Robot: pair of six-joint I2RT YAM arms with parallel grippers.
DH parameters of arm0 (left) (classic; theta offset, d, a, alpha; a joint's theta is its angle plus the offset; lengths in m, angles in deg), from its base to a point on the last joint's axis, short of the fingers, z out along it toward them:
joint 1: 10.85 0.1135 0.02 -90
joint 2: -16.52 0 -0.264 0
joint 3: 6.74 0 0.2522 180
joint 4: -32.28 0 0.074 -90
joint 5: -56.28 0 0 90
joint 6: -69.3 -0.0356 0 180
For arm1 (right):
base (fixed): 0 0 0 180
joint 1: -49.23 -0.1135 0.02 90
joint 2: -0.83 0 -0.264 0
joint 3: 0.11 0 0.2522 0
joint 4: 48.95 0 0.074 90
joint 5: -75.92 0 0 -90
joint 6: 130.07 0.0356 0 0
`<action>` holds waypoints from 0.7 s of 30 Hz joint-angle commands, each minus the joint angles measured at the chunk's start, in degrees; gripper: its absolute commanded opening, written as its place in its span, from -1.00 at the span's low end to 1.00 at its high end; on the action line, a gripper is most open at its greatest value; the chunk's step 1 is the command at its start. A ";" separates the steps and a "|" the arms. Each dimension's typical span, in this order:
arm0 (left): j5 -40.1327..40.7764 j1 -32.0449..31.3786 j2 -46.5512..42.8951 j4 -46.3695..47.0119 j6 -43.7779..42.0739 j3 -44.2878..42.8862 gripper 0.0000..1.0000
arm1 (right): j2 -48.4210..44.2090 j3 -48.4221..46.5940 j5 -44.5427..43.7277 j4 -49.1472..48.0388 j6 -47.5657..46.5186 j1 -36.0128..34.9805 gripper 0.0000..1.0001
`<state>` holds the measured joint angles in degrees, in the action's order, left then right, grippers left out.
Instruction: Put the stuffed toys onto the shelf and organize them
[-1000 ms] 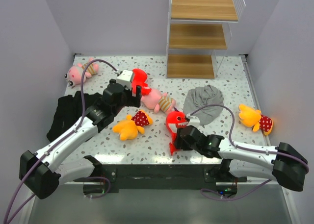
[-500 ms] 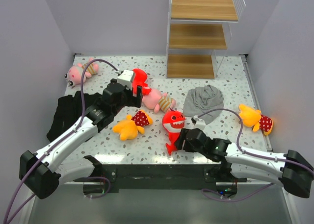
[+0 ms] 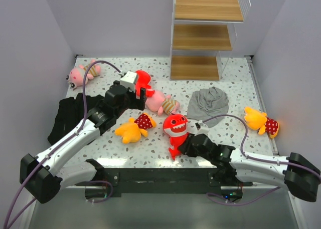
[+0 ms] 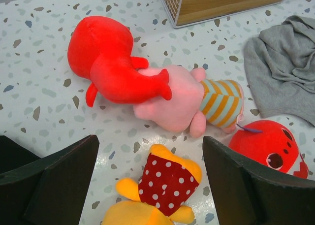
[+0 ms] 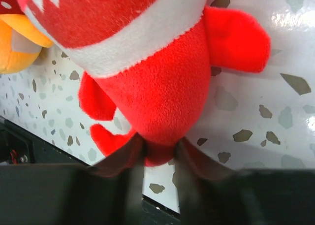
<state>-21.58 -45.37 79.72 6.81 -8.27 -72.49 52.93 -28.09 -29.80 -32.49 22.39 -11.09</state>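
The speckled terrazzo table [image 3: 235, 73] is hard and glossy. At its far edge stands the shelf [image 3: 200, 36], three smooth wooden boards in a thin white wire frame, with none of the toys on it yet. A crumpled black cloth [image 3: 67, 116] and a soft grey cloth [image 3: 208, 102] lie among the six toys, all of them down on the table.

The right gripper [image 3: 186, 146] has its fingers pinched on the narrow tail of the red-and-white plush [image 3: 176, 126], near the front edge. The fleece is squashy and the body is top-heavy, so from so small a hold it could swing, slip free or catch the wire frame.

The left gripper [image 3: 140, 94] hangs with fingers wide apart over the second red plush [image 3: 143, 81], which lies across a pink striped-shirt plush [image 3: 159, 102]. Closing there would catch only air.
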 commanded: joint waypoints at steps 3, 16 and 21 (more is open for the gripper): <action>0.51 0.16 -0.09 1.51 -0.03 -1.89 0.83 | -5.68 -5.11 -4.74 9.50 -0.85 0.02 -0.93; 1.74 0.24 -0.18 1.24 0.05 -1.89 0.84 | -7.10 -29.01 -13.18 33.68 -7.16 -0.24 -1.00; 2.27 0.16 -0.18 1.16 0.23 -1.98 0.85 | -0.80 -45.25 -19.50 39.04 -21.81 -0.07 -1.00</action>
<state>-20.83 -45.37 79.72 6.79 -8.25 -72.49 47.53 -60.84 -40.86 1.41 13.77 -11.13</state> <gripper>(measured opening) 0.919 0.030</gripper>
